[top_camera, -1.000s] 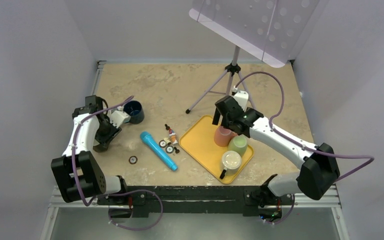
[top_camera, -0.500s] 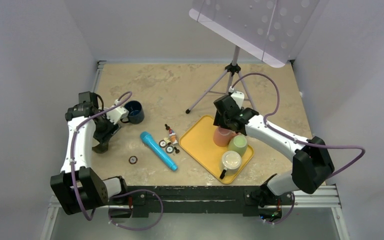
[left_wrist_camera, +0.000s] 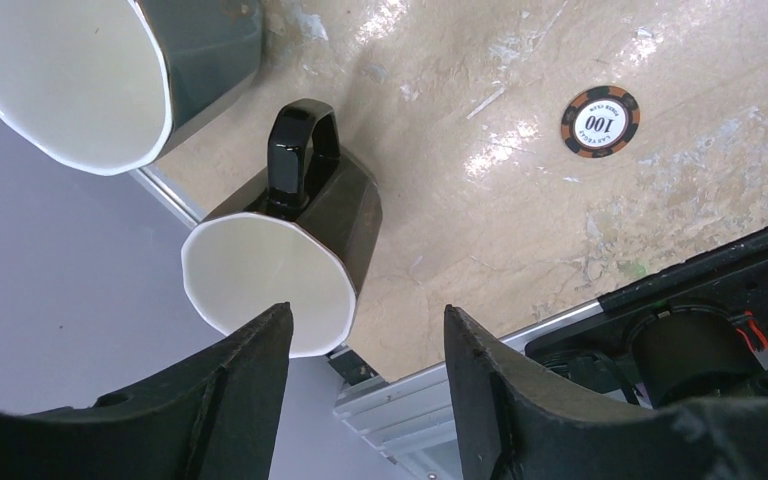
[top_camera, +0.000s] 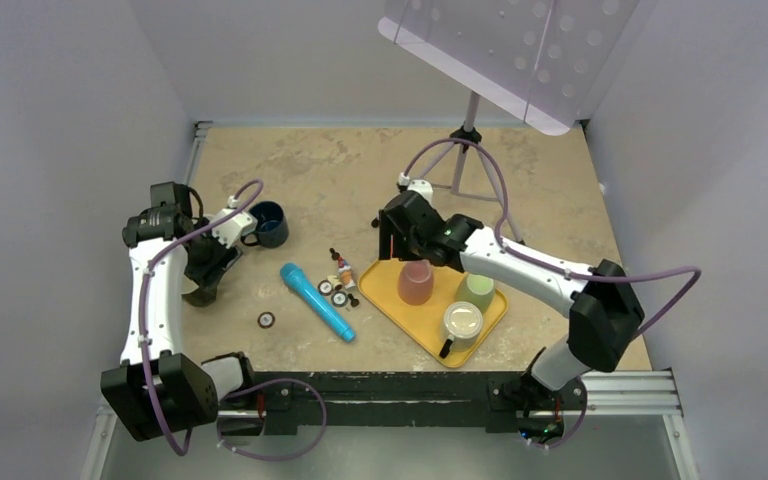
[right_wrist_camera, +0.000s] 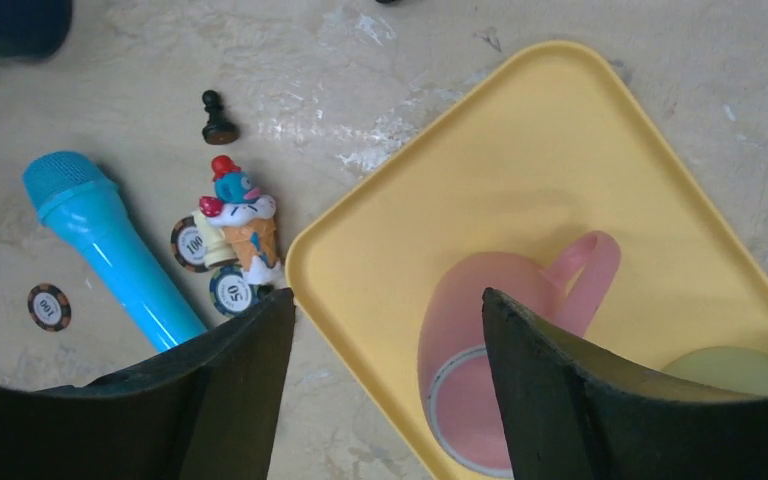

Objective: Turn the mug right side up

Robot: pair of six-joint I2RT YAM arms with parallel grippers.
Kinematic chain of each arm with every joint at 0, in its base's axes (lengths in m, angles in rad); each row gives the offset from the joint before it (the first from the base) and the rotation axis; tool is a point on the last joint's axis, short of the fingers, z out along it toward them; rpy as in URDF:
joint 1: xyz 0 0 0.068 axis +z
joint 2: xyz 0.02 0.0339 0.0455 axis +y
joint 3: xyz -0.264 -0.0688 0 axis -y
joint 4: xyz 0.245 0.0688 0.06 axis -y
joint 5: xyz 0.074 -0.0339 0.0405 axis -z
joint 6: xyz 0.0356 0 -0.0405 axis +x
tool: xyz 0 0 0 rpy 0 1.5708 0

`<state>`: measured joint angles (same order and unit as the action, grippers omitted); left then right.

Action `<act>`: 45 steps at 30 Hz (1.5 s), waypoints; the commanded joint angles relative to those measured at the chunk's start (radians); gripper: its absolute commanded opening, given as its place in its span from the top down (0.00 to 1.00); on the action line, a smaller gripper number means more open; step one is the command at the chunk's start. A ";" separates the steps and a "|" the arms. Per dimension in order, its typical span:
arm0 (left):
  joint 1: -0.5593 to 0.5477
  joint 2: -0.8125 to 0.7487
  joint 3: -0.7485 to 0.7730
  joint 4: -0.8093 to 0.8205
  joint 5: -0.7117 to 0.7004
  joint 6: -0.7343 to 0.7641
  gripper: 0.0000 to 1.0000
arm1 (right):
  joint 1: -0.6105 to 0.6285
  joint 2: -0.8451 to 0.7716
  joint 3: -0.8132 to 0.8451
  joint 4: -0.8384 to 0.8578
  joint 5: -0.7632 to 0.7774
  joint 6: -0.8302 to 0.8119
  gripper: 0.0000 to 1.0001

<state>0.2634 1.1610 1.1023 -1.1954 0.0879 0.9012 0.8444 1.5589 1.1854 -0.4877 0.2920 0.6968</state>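
A pink mug [top_camera: 415, 283] stands bottom up on the yellow tray [top_camera: 385, 292]. In the right wrist view the pink mug [right_wrist_camera: 490, 350] shows its base ring, with its handle at the upper right. My right gripper [top_camera: 393, 252] is open and empty above the tray's left part; in the wrist view the gripper [right_wrist_camera: 385, 295] has the mug partly under the right finger. My left gripper [top_camera: 208, 278] is open and empty; in its wrist view the gripper [left_wrist_camera: 365, 310] hangs just beside a black mug [left_wrist_camera: 300, 240] with a white inside.
A green mug [top_camera: 476, 290] and a cream mug [top_camera: 462, 322] share the tray. A blue microphone [top_camera: 317, 300], a toy figure [right_wrist_camera: 243, 215], a chess pawn [right_wrist_camera: 218, 120] and poker chips lie left of it. A dark blue mug [top_camera: 268, 222] and a music stand's tripod [top_camera: 460, 150] stand behind.
My right arm has swung left, and the pink mug now sits further left on the tray, clear of the green mug. My left arm has risen.
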 commanded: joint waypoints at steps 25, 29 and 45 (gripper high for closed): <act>0.000 -0.087 -0.015 -0.051 0.077 0.054 0.39 | -0.160 0.219 0.060 -0.109 -0.076 -0.042 0.37; -0.001 -0.093 -0.006 -0.067 0.068 0.045 0.39 | -0.157 0.202 0.045 -0.102 -0.098 -0.060 0.44; -0.032 -0.129 0.104 -0.222 0.284 -0.004 0.37 | -0.123 0.167 0.084 -0.065 -0.149 -0.134 1.00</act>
<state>0.2489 1.0203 1.1233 -1.3529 0.2321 0.9215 0.7033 1.7905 1.2255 -0.5964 0.1650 0.5873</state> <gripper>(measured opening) 0.626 0.162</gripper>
